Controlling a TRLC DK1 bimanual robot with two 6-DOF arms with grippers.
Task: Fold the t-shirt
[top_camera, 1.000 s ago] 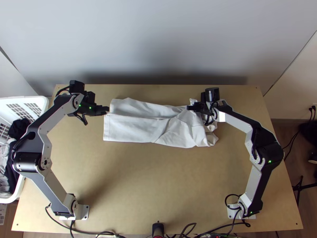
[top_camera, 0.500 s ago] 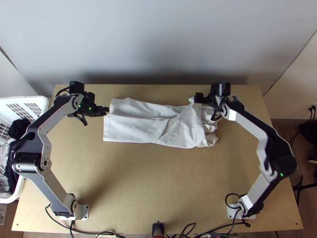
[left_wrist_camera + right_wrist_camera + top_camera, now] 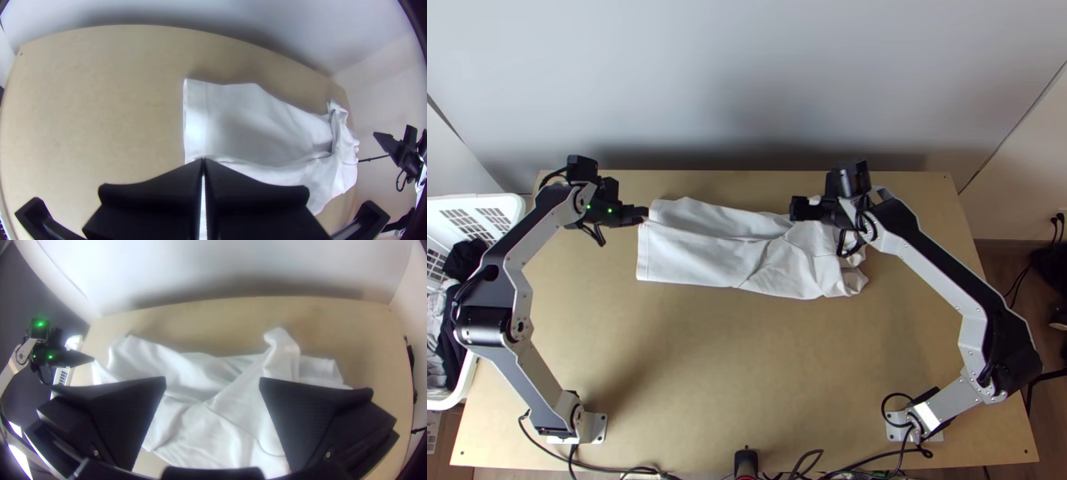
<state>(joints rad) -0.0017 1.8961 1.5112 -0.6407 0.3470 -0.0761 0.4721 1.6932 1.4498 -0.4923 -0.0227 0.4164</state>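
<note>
Wooden table (image 3: 747,376), left arm (image 3: 487,328) bent, jaws pinching t-shirt (image 3: 699,258), right arm (image 3: 947,270) bent, empty jaws spread wide

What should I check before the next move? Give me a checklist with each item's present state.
1. Left tool shut on the shirt: ok, it pinches the edge at the end away from the bunched part.
2. Right tool gripping the shirt: not ok, it is open over the cloth.
3. Shirt smooth: not ok, creased, and bunched at the end near the right tool.
4. Shirt within the edges of the table: ok.
5. Tools apart from each other: ok.
6. Right tool low enough to pinch: not ok, it is too high.
</note>
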